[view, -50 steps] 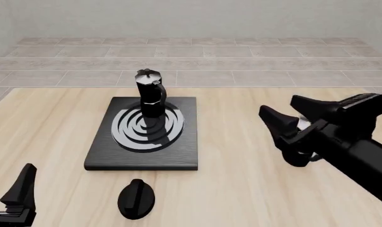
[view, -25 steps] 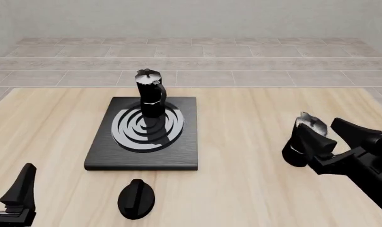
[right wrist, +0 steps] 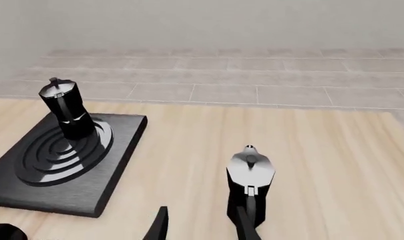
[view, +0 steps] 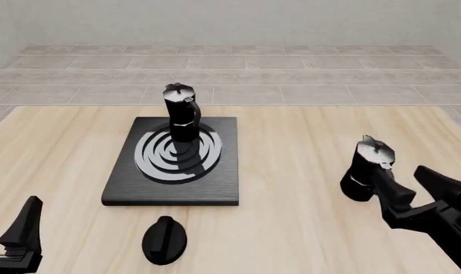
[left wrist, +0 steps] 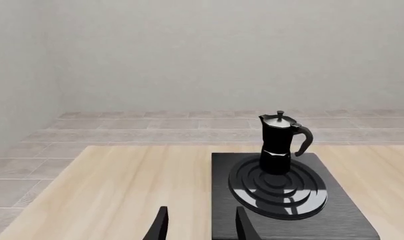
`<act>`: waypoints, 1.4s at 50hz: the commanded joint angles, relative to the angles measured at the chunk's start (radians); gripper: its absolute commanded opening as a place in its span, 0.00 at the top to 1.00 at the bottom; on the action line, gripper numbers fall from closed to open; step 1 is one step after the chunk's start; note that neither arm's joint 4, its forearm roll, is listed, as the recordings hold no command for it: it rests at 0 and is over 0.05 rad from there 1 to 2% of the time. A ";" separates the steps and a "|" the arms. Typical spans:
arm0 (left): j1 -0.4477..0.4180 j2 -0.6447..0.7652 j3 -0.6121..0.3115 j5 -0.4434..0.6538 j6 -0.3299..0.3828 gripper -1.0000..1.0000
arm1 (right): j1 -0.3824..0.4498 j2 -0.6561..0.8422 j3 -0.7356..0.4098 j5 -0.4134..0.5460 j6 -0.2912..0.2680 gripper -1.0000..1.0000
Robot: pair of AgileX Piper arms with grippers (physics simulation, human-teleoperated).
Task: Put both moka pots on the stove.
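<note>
wooden table point(view: 291, 131), right claw point(view: 413, 184) open beside second moka pot point(view: 365, 168)

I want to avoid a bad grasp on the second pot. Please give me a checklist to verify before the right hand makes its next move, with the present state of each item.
1. First pot stands upright on the stove: ok.
2. Second pot stands upright on the table, off the stove: ok.
3. Right hand is open, nothing held: ok.
4. Right hand lined up around the second pot's handle: not ok, one finger is at the handle, the other is off to the side.
5. Free burner space beside the first pot: ok.
6. Left hand out of the way, near the table's front corner: ok.
</note>
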 commanded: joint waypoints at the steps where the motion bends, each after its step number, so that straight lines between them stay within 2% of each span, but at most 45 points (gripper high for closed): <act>1: 0.000 0.000 0.000 -0.002 -0.001 0.00 | -0.024 -0.011 0.035 0.000 -0.006 0.00; 21: -0.002 0.000 0.003 -0.004 0.003 0.00 | -0.023 0.003 0.047 -0.014 0.001 0.00; 22: -0.005 0.000 0.006 -0.006 0.010 0.00 | -0.023 -0.150 0.047 0.008 0.000 0.00; 23: -0.002 0.000 0.006 -0.003 0.010 0.00 | -0.026 -0.012 0.050 0.000 -0.009 0.00; 24: 0.000 0.000 0.006 -0.002 0.010 0.00 | -0.027 0.017 0.053 -0.025 -0.011 0.00; 30: -0.002 0.000 0.007 0.004 0.010 0.00 | -0.020 0.069 0.010 -0.005 -0.017 0.00; 31: -0.001 0.000 0.009 0.003 0.010 0.00 | -0.015 0.089 -0.013 0.011 0.003 0.00; 35: 0.000 0.001 0.009 0.007 0.011 0.00 | -0.012 0.130 -0.068 0.047 0.007 0.00; 37: -0.001 0.001 0.009 0.008 0.012 0.00 | -0.011 0.162 -0.099 0.071 0.033 0.00; 39: -0.001 0.001 0.009 0.009 0.013 0.00 | -0.010 0.180 -0.123 0.092 0.027 0.00; 41: -0.001 0.001 0.009 0.009 0.013 0.00 | -0.010 0.194 -0.142 0.108 0.049 0.00; 42: 0.000 0.001 0.009 0.009 0.013 0.00 | -0.008 0.206 -0.182 0.148 0.058 0.00; 46: 0.001 0.001 0.007 0.011 0.013 0.00 | -0.005 0.224 -0.231 0.196 0.076 0.00; 57: 0.001 0.001 0.006 0.016 0.019 0.00 | -0.018 0.273 -0.369 0.353 0.067 0.00; 70: -0.001 0.001 0.006 0.017 0.023 0.00 | -0.041 0.305 -0.472 0.500 0.050 0.00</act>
